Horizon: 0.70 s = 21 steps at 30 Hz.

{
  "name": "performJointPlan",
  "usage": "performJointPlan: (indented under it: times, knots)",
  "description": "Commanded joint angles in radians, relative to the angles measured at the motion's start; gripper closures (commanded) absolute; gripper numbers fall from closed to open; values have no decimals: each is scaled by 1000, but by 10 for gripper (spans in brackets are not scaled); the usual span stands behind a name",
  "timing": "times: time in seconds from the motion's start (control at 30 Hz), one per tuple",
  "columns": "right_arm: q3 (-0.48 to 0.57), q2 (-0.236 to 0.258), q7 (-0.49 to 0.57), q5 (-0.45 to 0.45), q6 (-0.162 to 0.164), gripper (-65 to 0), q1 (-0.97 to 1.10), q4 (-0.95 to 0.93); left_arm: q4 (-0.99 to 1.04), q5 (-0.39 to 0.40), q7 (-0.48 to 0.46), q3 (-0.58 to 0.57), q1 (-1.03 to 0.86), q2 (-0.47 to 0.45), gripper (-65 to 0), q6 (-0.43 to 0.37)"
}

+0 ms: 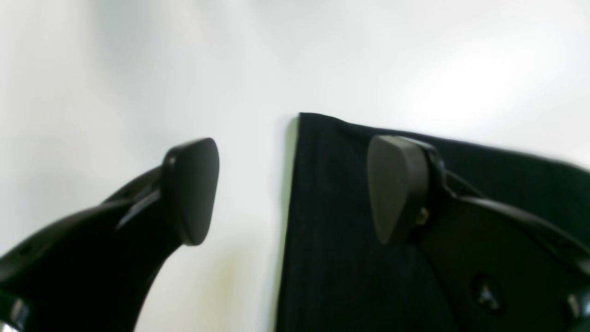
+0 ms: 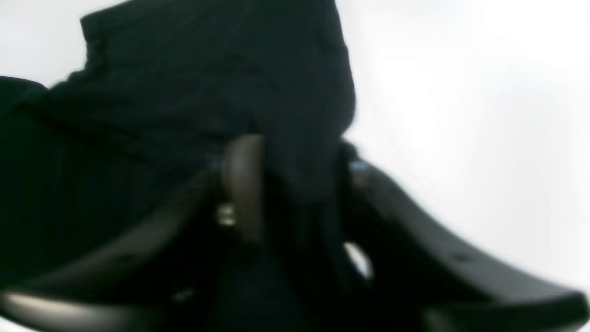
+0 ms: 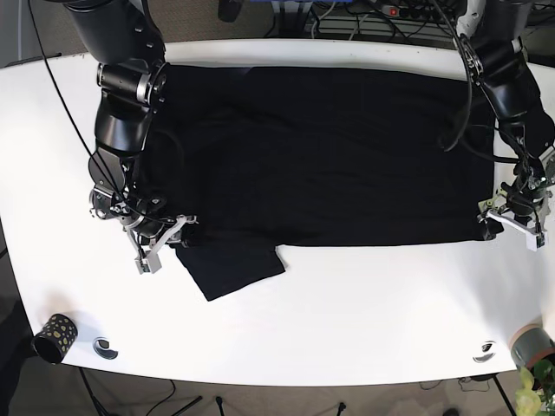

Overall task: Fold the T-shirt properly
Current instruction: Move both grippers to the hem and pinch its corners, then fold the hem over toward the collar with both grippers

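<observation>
A black T-shirt (image 3: 329,156) lies spread flat across the white table (image 3: 347,312), with one sleeve (image 3: 234,267) sticking out toward the front edge. My right gripper (image 3: 163,239) is at the shirt's front left by that sleeve. In the right wrist view the right gripper (image 2: 295,184) is closing on a bunched fold of the black T-shirt (image 2: 221,83). My left gripper (image 3: 513,222) sits at the shirt's front right corner. In the left wrist view the left gripper (image 1: 295,191) is open, one pad over the T-shirt (image 1: 336,230) and the other over bare table.
A dark dotted cup (image 3: 54,336) stands at the table's front left corner and a potted plant (image 3: 533,347) at the front right. Small round fittings (image 3: 106,348) (image 3: 486,351) sit near the front edge. Cables (image 3: 381,13) run behind the table.
</observation>
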<state>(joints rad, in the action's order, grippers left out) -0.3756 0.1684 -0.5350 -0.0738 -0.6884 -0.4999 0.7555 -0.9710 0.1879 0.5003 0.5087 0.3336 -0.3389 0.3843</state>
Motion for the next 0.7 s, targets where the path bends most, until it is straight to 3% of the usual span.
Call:
performJointPlan:
  times: [0.0, 0.03, 0.13, 0.4, 0.67]
  knots:
    - [2, 6, 33, -10, -10, -111, -27, 11, 74, 11, -30, 1, 58, -39, -467, -12]
    - [3, 6, 37, -10, -10, -71, -27, 11, 113, 11, -36, 1, 77, -41, -467, -14]
    - [3, 6, 37, -10, -10, -32, -27, 11, 182, 11, -75, -31, 115, -41, -467, -14]
    - [3, 6, 34, -10, -10, -32, -27, 12, 358, 15, -150, -190, 195, -55, -465, -14]
    - [3, 7, 34, -16, -10, -32, -26, 12, 410, 14, -142, -200, 212, -55, -458, -14]
